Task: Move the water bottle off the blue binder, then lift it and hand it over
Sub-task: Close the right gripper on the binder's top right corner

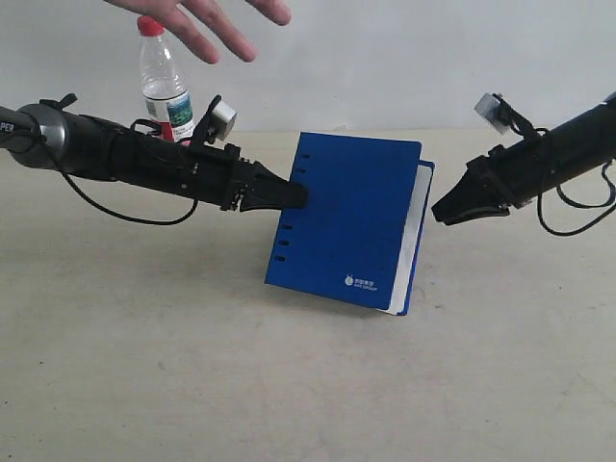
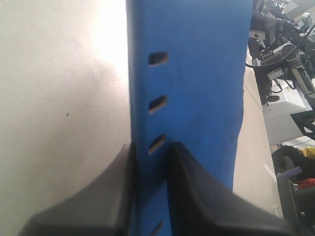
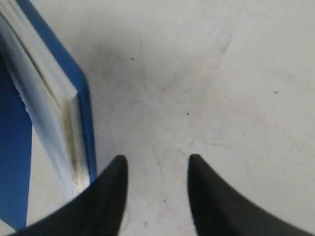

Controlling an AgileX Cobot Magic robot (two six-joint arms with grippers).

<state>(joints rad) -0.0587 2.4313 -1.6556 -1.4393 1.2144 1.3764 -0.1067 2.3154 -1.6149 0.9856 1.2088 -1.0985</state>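
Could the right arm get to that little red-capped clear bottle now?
Probably not easily. The small clear plastic water bottle stands far left behind the left arm, and the deep-blue ring binder, clamped in the left gripper, hangs between it and the open right gripper.

left gripper (image 1: 300,194): fingers clamped | right gripper (image 1: 439,214): fingers apart | arms outstretched

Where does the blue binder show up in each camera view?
Exterior: blue binder at centre, tilted, spine held by the left end effector.
Left wrist: its slotted spine runs between the fingers.
Right wrist: its page edge lies beside the right end effector.
Shared landmark: the pale table.
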